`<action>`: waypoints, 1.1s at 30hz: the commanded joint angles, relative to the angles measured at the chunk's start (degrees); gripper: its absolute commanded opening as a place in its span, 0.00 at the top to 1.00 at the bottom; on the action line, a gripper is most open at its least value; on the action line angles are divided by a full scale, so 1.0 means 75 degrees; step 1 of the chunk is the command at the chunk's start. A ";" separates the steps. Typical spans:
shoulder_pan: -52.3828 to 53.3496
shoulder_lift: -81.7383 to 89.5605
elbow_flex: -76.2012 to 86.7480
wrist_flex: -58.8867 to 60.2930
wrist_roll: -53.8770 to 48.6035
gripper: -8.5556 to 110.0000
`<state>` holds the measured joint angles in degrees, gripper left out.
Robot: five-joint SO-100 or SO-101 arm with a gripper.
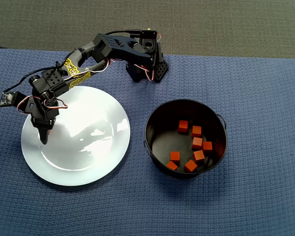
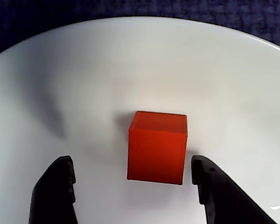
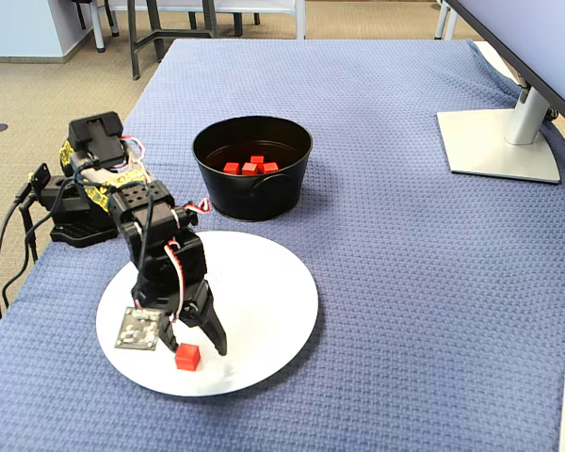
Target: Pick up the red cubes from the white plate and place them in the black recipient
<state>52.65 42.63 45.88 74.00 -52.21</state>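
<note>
Your gripper (image 2: 133, 186) is down over the white plate (image 2: 233, 84), fingers spread wide with one red cube (image 2: 157, 147) sitting between them in the wrist view; there is clear white showing on both sides, so neither finger (image 2: 53, 191) touches it. In the fixed view you see the same thing from the side: the cube (image 3: 187, 356) rests flat on the plate (image 3: 264, 292) near its front edge, right at the tips of the gripper (image 3: 196, 344). From overhead the arm reaches across the left part of the plate (image 1: 98, 132), and the gripper (image 1: 43, 137) covers the cube there (you can't make it out in that view). The black pot (image 1: 155, 147) stands just to the right of the plate on the blue cloth (image 1: 255, 196), not touching it. Eight cubes (image 1: 197, 143) lie on its dark bottom, mostly bunched toward the lower right. In the fixed view only a few of those cubes (image 3: 250, 167) peek over the rim of the pot (image 3: 254, 193)
</note>
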 commanded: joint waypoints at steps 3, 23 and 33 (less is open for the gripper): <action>0.0082 0.0129 -0.0445 -0.0234 -0.0316 0.71; 0.0129 0.0023 -0.0680 -0.0375 0.0199 0.93; -0.0469 0.3504 0.0633 0.0340 0.2309 0.93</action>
<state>52.82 54.49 49.39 74.88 -39.46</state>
